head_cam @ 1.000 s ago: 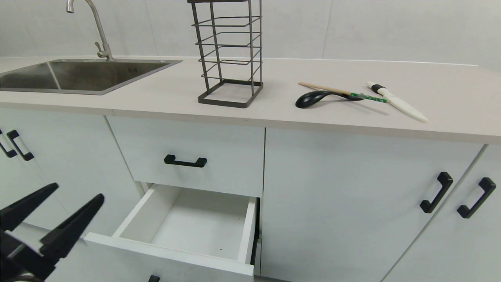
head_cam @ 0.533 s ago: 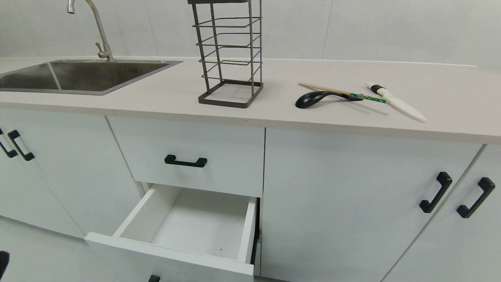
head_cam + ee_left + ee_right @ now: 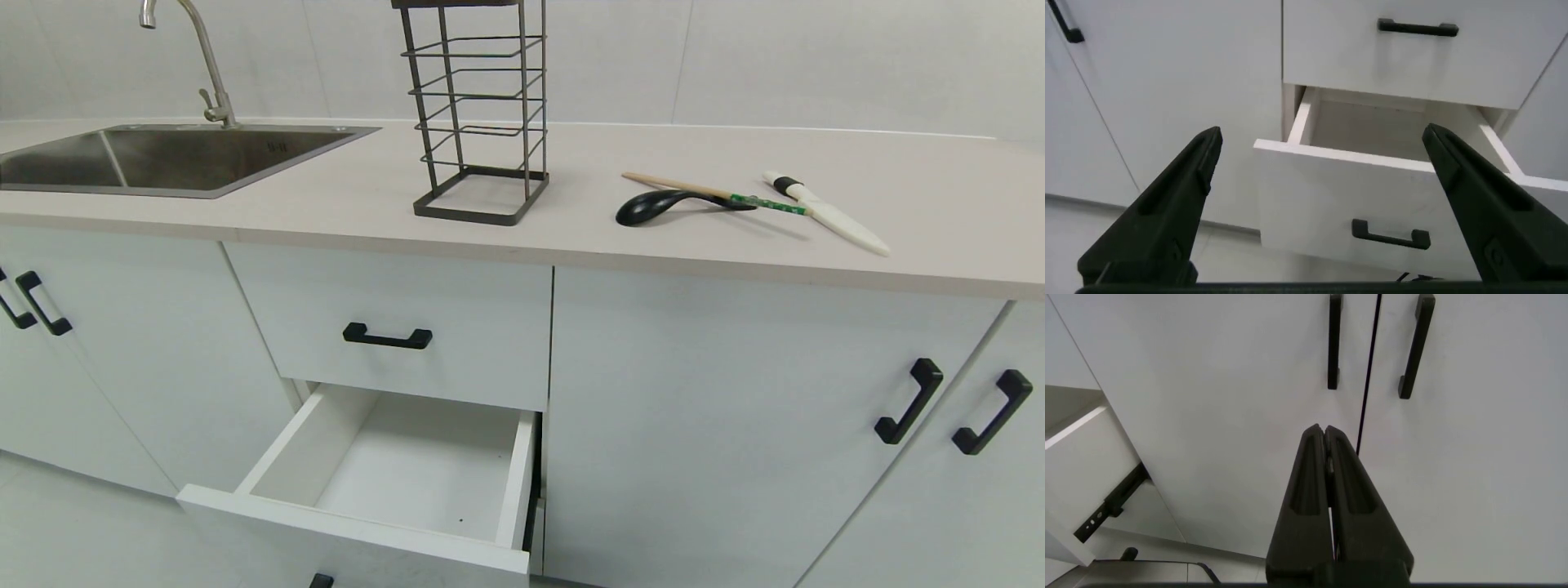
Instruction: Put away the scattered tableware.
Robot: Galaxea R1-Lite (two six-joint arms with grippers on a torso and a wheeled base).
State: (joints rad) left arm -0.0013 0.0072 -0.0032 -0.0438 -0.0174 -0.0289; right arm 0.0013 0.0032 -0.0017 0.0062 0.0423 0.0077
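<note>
Hanging low by the open drawer (image 3: 351, 523), left gripper (image 3: 1321, 135) spread, right gripper (image 3: 1325, 437) pressed together, the robot likely must next reach the spoon (image 3: 653, 206), chopsticks (image 3: 694, 189) and knife (image 3: 829, 214) on the counter (image 3: 326, 204).

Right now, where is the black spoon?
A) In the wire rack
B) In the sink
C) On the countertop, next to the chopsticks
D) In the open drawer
C: the black spoon lies on the countertop, to the right of the wire rack, with the chopsticks crossing its handle and the white knife just beyond.
</note>
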